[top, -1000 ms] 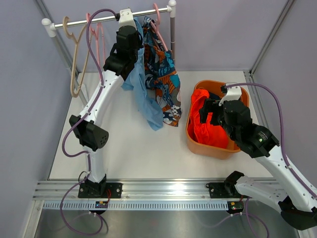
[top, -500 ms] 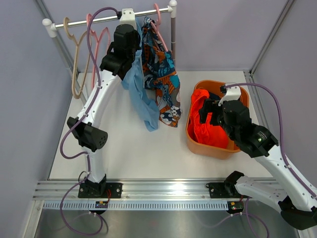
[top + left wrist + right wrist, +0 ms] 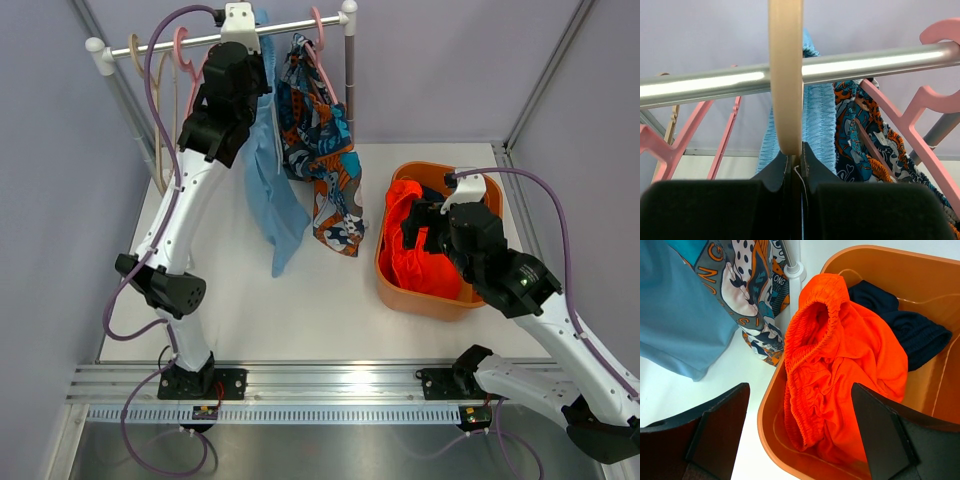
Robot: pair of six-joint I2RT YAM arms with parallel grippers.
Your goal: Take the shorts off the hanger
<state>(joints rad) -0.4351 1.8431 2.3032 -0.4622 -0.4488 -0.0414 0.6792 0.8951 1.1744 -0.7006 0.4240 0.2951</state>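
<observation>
My left gripper (image 3: 232, 95) is raised to the metal rail (image 3: 300, 24) and is shut on a beige hanger (image 3: 785, 75) whose hook lies over the rail (image 3: 880, 61). The light blue shorts (image 3: 268, 195) hang from it, and their waistband shows in the left wrist view (image 3: 819, 117). The multicolour print shorts (image 3: 320, 150) hang on a pink hanger (image 3: 900, 135) just to the right. The orange-red shorts (image 3: 840, 365) and the dark navy shorts (image 3: 905, 325) lie in an orange basket (image 3: 440, 300). My right gripper (image 3: 800, 425) is open and empty above the basket.
An empty pink hanger (image 3: 185, 55) and another beige hanger (image 3: 160, 140) hang at the rail's left end. The rail's upright post (image 3: 347, 60) stands behind the multicolour shorts. Grey walls close in the white table (image 3: 230, 310) on three sides.
My left gripper has risen and moved left towards the rail, carrying the hanger. The light blue shorts have swung left with it. The right arm has not moved.
</observation>
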